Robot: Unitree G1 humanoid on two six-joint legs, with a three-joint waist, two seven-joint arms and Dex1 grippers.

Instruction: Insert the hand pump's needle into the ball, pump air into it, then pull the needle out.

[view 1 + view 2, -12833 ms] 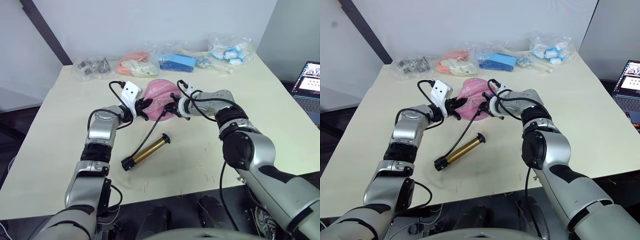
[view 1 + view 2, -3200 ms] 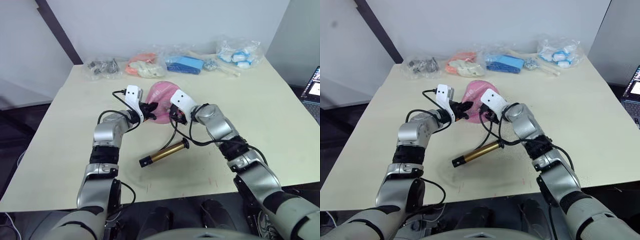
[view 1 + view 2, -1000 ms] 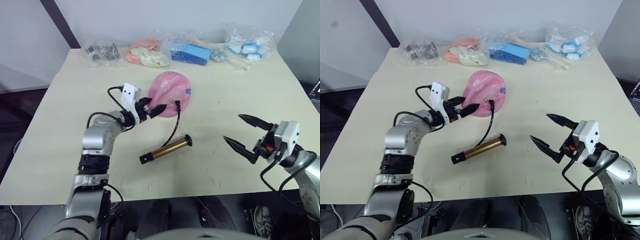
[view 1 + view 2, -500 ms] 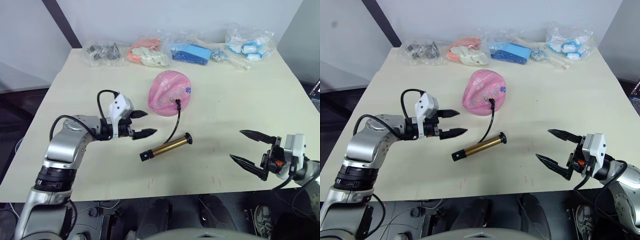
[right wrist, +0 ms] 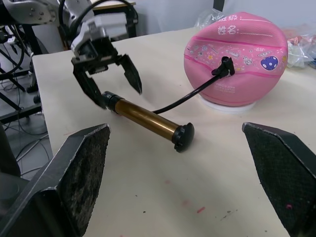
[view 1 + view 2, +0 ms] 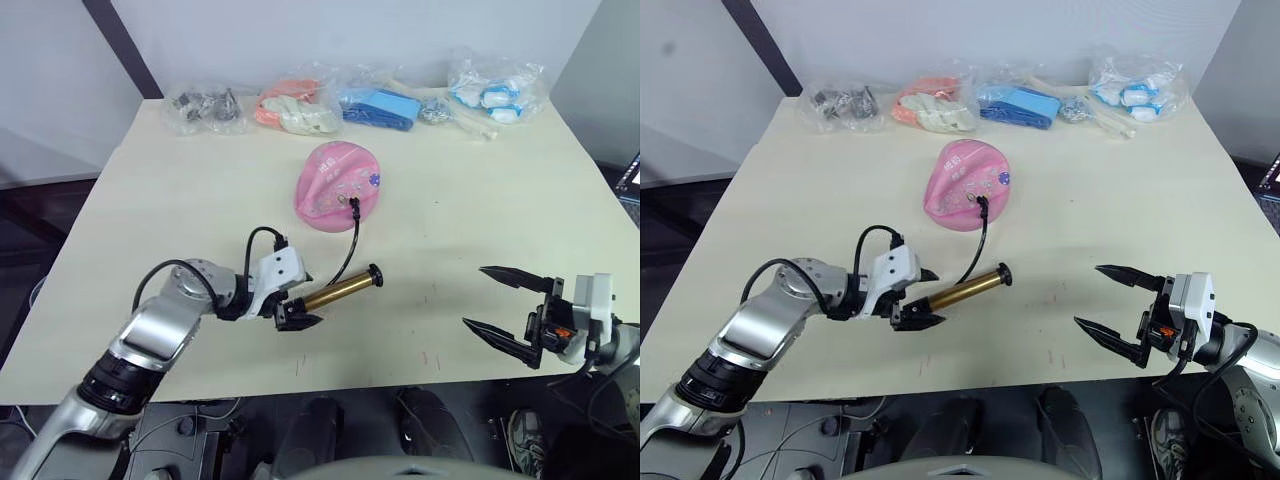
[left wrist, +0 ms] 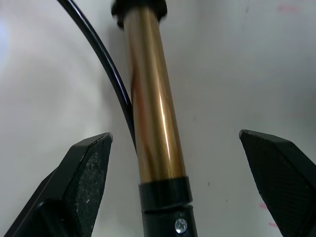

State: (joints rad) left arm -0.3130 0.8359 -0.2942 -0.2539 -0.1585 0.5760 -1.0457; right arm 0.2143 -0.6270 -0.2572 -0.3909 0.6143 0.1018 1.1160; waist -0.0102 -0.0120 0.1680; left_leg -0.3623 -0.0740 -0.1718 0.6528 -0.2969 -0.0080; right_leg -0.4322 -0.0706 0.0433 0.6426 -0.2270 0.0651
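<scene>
- The left gripper (image 6: 296, 317) has its two black fingers spread apart, straddling the black end cap of the hand pump (image 6: 335, 292) without visibly closing on it (in the left wrist view the gold barrel runs up the gap between them, clear of both pads).
- The pump lies flat on the cream table (image 6: 180, 200), its barrel pointing away from those fingers toward its other black end.
- Its black hose (image 6: 976, 245) curves from beside the fingers to the ball (image 6: 336, 187), further out beyond the pump.
- The needle fitting (image 5: 226, 64) sits on the pink ball's side; the pin itself cannot be made out.
- The right gripper (image 6: 514, 310) hangs wide open, holding nothing, well apart from pump and ball at the table's near edge.
- Plastic-bagged items (image 6: 380, 105) line the far edge.
</scene>
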